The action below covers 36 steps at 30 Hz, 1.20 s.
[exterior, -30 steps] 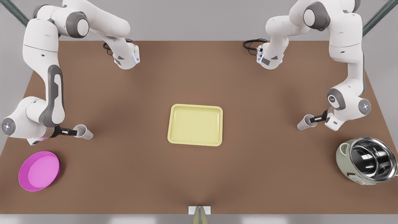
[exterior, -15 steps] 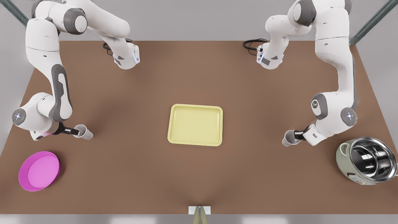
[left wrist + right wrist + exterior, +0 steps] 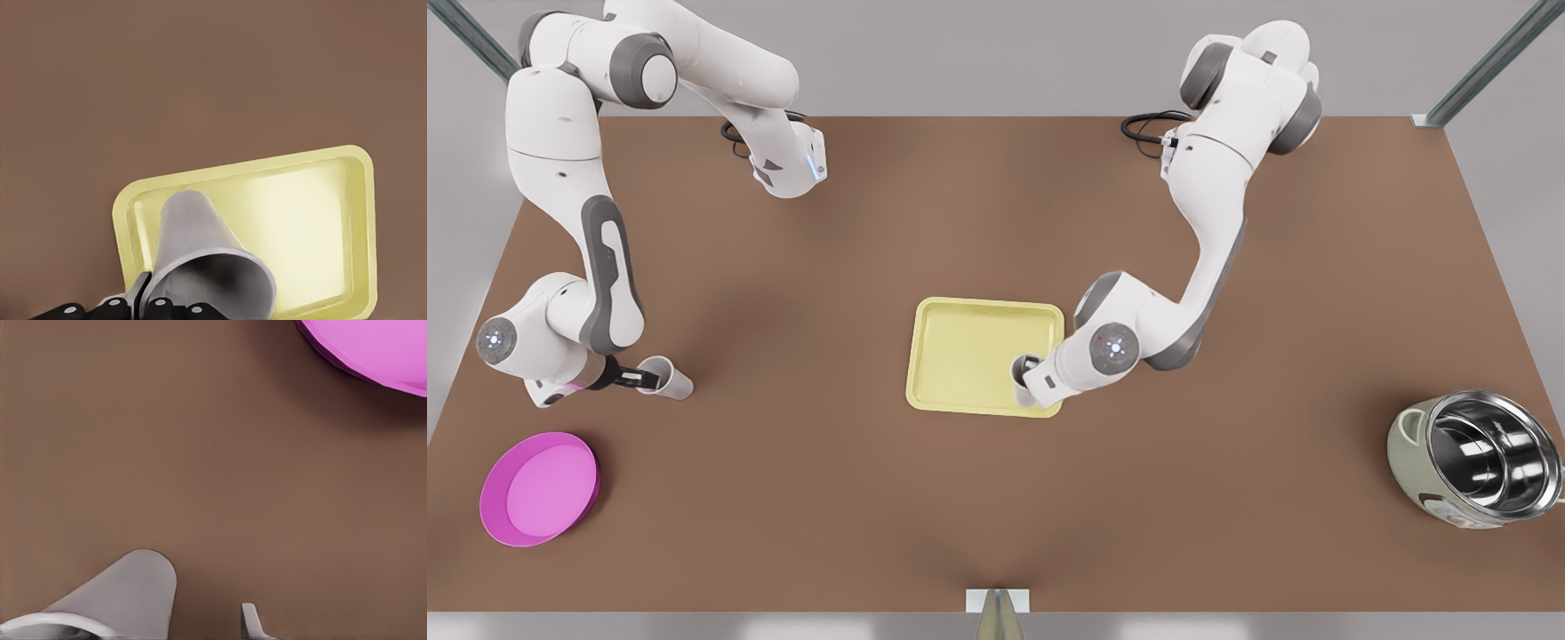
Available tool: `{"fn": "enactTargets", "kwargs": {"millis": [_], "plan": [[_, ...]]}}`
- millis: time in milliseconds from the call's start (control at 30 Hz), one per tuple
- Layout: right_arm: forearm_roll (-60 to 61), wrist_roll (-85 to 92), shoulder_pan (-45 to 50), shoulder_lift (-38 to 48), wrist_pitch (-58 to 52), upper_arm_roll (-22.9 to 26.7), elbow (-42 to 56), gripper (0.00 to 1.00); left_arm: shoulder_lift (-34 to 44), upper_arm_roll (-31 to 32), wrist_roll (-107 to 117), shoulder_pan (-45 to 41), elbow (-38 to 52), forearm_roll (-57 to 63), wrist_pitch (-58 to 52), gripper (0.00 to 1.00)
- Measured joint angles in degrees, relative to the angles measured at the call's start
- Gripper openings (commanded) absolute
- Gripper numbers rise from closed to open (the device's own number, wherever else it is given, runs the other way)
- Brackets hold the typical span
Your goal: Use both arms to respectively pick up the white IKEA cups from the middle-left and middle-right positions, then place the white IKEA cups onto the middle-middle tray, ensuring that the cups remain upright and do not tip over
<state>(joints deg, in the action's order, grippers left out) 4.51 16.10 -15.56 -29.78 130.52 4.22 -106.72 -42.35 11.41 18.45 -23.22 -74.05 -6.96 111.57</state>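
Right now my left hand is pinched shut on the rim of one white cup, which hangs upright over the yellow tray, close to the tray's rim on the front view's right. I cannot tell whether its base has touched down, so I count this cup as carried across but not yet let go. Farther off, at the front view's left, my right hand sits at the mouth of the other cup, which stands on the bench. One finger stands apart from the cup's wall, so I judge that hand open and that cup not yet gripped. It has the whole trip to the tray left. A pink bowl lies near it, and a steel-lined pot stands upright at the opposite end. The bench is plain brown, with grey wall behind it.
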Motion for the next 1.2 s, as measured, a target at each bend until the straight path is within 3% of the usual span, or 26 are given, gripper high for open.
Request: {"fn": "enactTargets", "kwargs": {"millis": [133, 267, 333, 400, 467, 500, 533, 600, 800, 967, 1067, 1200], "plan": [[0.6, 1.9, 0.1, -0.5, 0.0, 0.0, 0.1, 0.23, -2.4, 0.5, 6.3, -0.3, -0.3, 0.4, -2.4, 0.21], [0.4, 3.2, 0.3, -0.3, -0.1, -0.2, 0.4, 0.21, -4.3, 1.4, 11.2, -0.2, -0.2, 0.5, -3.0, 0.21], [0.3, 3.9, 0.2, 0.8, -0.6, -1.3, 0.8, 0.21, -4.5, 1.6, 13.3, -0.1, -0.2, 0.4, -3.1, 0.38], [0.2, 4.4, 0.5, 2.6, -1.7, -4.0, 1.6, 0.21, -4.6, 1.7, 15.0, 0.3, -0.2, 0.4, -3.2, 0.39], [0.2, 4.7, 0.9, 3.8, -3.0, -8.7, 2.3, 0.21, -4.7, 1.8, 16.6, 0.5, -0.2, 0.3, -3.2, 0.54], [0.2, 4.7, 1.6, 4.0, -3.5, -11.3, 2.8, 0.21, -4.7, 1.8, 17.3, 0.6, -0.2, 0.3, -3.2, 0.67], [0.2, 4.6, 2.9, 4.2, -3.9, -13.6, 3.0, 0.21, -4.7, 2.0, 18.0, 1.0, -0.2, 0.2, -3.3, 0.86], [0.1, 4.0, 5.4, 3.8, -4.6, -18.7, 4.2, 0.21, -4.5, 2.7, 19.2, 2.0, -0.2, 0.2, -3.3, 1.00], [0.1, -1.3, 19.0, 1.6, -4.7, -21.0, 9.6, 0.21, -0.5, 4.4, 22.2, 4.6, -0.3, 0.2, -5.4, 1.00], [0.1, -7.1, 24.9, 0.8, -2.7, -21.1, 9.1, 0.21, 15.2, 4.4, 23.0, 12.0, 9.9, 6.3, -21.1, 1.00], [0.1, -9.9, 26.9, 0.2, -1.8, -21.2, 8.1, 0.21, 31.3, 2.0, 17.2, 15.2, -5.2, 11.3, -24.6, 1.00], [0.2, -13.0, 30.1, -1.3, -0.5, -21.2, 8.1, 0.21, 33.7, 1.3, 10.4, 16.3, -8.5, 13.6, -26.6, 1.00]]}}
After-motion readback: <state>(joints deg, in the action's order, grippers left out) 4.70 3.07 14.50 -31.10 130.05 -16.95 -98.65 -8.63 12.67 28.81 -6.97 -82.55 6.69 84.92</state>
